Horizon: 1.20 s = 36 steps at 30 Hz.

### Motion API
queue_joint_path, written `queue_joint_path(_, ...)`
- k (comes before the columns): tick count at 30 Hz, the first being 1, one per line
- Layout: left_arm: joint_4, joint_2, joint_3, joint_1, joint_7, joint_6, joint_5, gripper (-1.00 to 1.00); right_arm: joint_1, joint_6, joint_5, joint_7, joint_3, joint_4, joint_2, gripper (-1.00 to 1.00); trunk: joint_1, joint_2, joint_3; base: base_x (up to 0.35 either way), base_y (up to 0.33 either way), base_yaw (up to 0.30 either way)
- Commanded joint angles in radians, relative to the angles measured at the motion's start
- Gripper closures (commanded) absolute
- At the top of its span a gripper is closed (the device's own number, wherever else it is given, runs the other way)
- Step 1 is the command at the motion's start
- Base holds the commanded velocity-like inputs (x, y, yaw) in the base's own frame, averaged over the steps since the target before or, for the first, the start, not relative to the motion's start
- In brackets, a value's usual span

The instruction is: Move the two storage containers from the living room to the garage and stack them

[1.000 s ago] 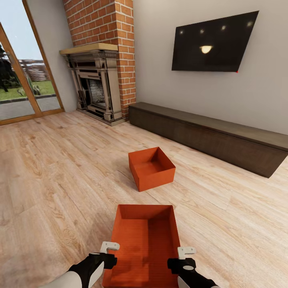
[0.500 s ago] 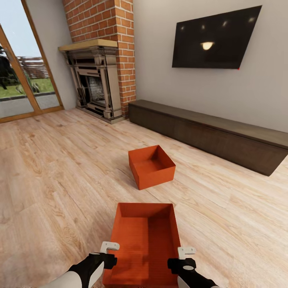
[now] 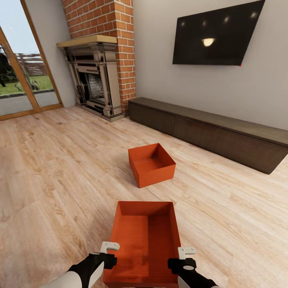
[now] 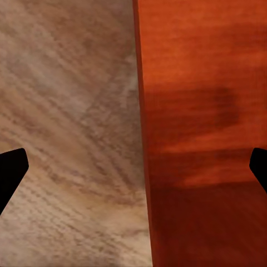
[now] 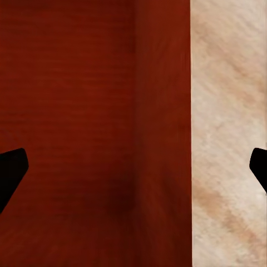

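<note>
The left hand [image 3: 109, 252] and the right hand [image 3: 183, 257] sit at the two long walls of the near container [image 3: 146, 240], one on each side. In each wrist view the two fingertips stand wide apart, with the thin wall edge running between them, one tip over the bin's inside and the other over the wood floor [image 3: 52, 180]. So both hands are spread and straddle a wall, not clamped on it.

The risk, as I judge it, lies in the walls. They look thin and plain, with no lip or handle, so a pinch on each side may bow them or slide off when the bin is lifted. If one hand bites before the other, the bin could twist or drop at one end. If either hand sits too shallow on the rim, the bin may tip forward, away from the hands, since both grips are near the robot's end.

This bin is orange-red, rectangular, open-topped and empty, lying flat on the floor directly between the hands and stretching away from them.

Farther ahead of the hands, well apart from the first, the second container [image 3: 151, 165] rests on the floor, turned at an angle and also empty. Beyond it stand the long dark cabinet [image 3: 216, 134], the brick fireplace [image 3: 96, 76] and the TV [image 3: 218, 34].
</note>
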<state>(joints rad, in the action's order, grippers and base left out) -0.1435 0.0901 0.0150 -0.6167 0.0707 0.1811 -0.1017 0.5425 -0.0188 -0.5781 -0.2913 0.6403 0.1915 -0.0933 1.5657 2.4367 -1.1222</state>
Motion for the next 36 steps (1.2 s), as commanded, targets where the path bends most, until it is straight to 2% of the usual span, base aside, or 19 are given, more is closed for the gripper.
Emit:
queue_joint_path(1, -0.002, 0.000, 0.002, 0.000, 0.002, 0.006, -0.010, -1.00, 0.001, -0.002, -0.010, -0.005, 0.008, 0.000, 0.002, -1.00, 0.000, 0.000, -0.001, 0.000, 0.000, 0.000)
queue_joint_path(10, -0.002, 0.000, 0.002, 0.000, 0.002, 0.006, -0.010, -1.00, 0.000, -0.003, -0.012, 0.001, 0.007, 0.000, 0.019, -1.00, 0.000, 0.000, -0.001, 0.000, 0.000, 0.000)
queue_joint_path(23, -0.002, -0.001, 0.002, 0.000, 0.002, 0.006, -0.010, -1.00, 0.001, -0.001, -0.013, 0.003, 0.007, 0.000, 0.017, -1.00, 0.000, 0.000, -0.002, 0.000, 0.000, 0.000)
queue_joint_path(36, -0.002, 0.000, 0.002, 0.000, 0.002, 0.006, -0.010, -1.00, 0.001, -0.002, -0.014, 0.003, 0.007, 0.000, 0.017, -1.00, 0.000, 0.000, -0.019, 0.000, 0.000, 0.000)
